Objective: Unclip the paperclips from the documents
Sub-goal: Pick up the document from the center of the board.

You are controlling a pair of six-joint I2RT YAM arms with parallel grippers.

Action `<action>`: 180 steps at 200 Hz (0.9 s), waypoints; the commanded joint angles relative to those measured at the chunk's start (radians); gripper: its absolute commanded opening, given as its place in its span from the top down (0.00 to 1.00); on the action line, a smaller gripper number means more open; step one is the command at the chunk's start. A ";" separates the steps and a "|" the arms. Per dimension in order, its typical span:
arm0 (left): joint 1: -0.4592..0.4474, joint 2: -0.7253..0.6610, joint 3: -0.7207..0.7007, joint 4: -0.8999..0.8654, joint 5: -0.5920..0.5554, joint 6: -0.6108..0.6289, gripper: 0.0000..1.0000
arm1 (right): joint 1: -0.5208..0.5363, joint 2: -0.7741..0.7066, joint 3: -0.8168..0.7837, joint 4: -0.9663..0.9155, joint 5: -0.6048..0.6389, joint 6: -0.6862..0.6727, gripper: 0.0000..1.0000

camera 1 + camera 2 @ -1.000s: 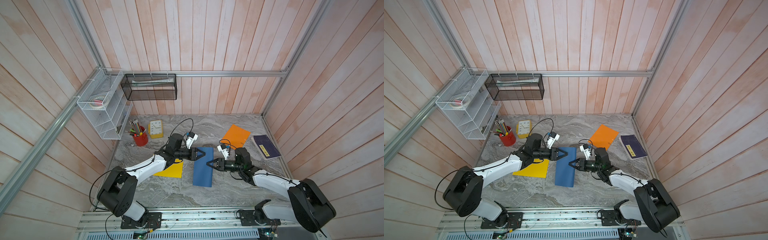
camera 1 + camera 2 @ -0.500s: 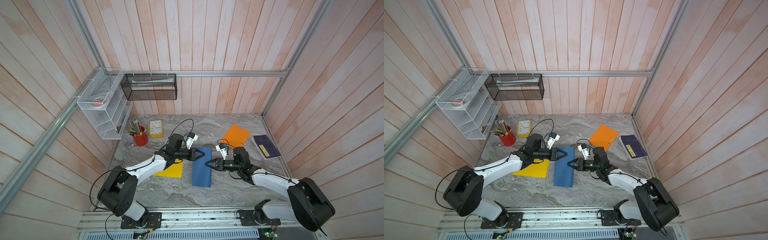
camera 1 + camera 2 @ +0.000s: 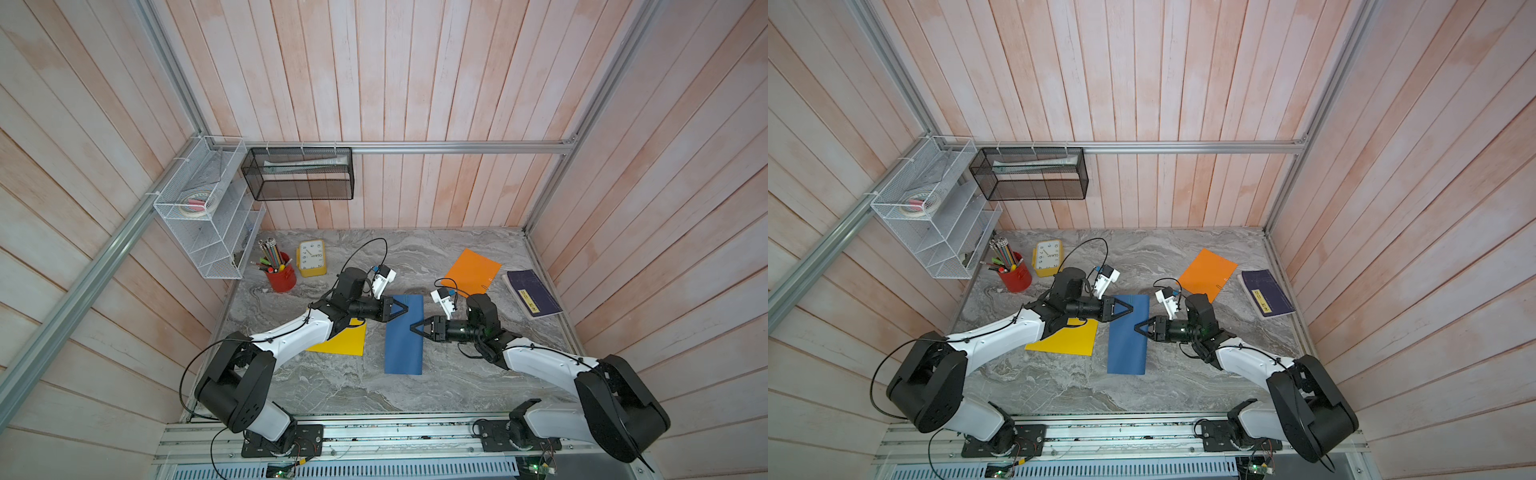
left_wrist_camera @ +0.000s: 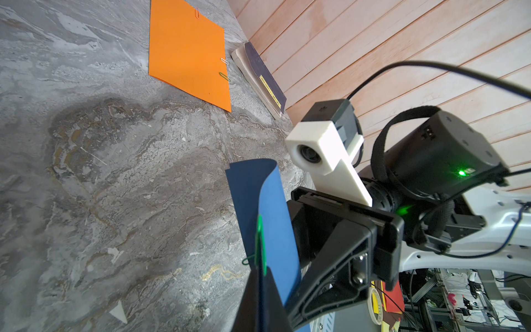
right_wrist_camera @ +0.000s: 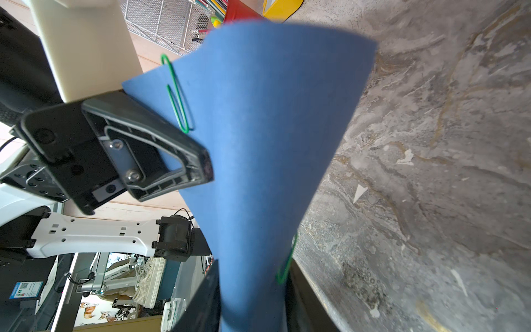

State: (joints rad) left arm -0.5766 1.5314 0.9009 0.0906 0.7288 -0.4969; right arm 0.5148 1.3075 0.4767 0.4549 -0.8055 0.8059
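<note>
The blue document (image 3: 403, 349) (image 3: 1127, 353) is held up bent above mid-table, between my two grippers. My left gripper (image 3: 405, 308) (image 4: 260, 273) is shut on its edge, over the tip of a green paperclip (image 4: 260, 241) (image 5: 178, 95). Facing it, my right gripper (image 3: 411, 327) (image 5: 253, 267) has the bent sheet (image 5: 258, 129) filling its jaws, with a second green paperclip (image 5: 287, 264) beside one finger. The yellow document (image 3: 345, 343) lies partly under my left arm. The orange document (image 3: 471, 270) (image 4: 186, 51) carries red (image 4: 197, 13), silvery (image 4: 224, 60) and green (image 4: 224, 77) paperclips.
A dark purple book (image 3: 532, 293) lies by the right wall. A red pencil cup (image 3: 282, 276) and a yellow clock (image 3: 311, 257) stand at the back left. A white wire rack (image 3: 208, 208) and a black mesh basket (image 3: 299, 174) hang on the walls.
My left gripper's jaws have closed on the blue sheet's edge at the green paperclip. My right gripper has barely moved.
</note>
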 commanded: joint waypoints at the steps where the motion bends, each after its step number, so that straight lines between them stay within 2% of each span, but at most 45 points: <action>1: 0.003 0.014 -0.005 -0.015 0.009 0.020 0.96 | 0.005 0.006 0.019 -0.002 0.008 -0.021 0.60; 50: 0.004 0.007 0.037 -0.089 0.002 0.069 0.99 | -0.008 -0.013 0.032 -0.096 0.032 -0.090 0.47; 128: 0.020 -0.006 0.175 -0.356 -0.048 0.264 1.00 | -0.091 -0.118 0.146 -0.479 0.143 -0.366 0.22; 180: 0.034 -0.011 0.231 -0.462 -0.064 0.354 1.00 | -0.108 -0.150 0.246 -0.624 0.224 -0.515 0.19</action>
State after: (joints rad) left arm -0.5526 1.5314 1.0992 -0.2832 0.6830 -0.2214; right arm 0.4156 1.1873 0.6704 -0.0559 -0.6453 0.4053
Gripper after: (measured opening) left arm 0.050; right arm 0.814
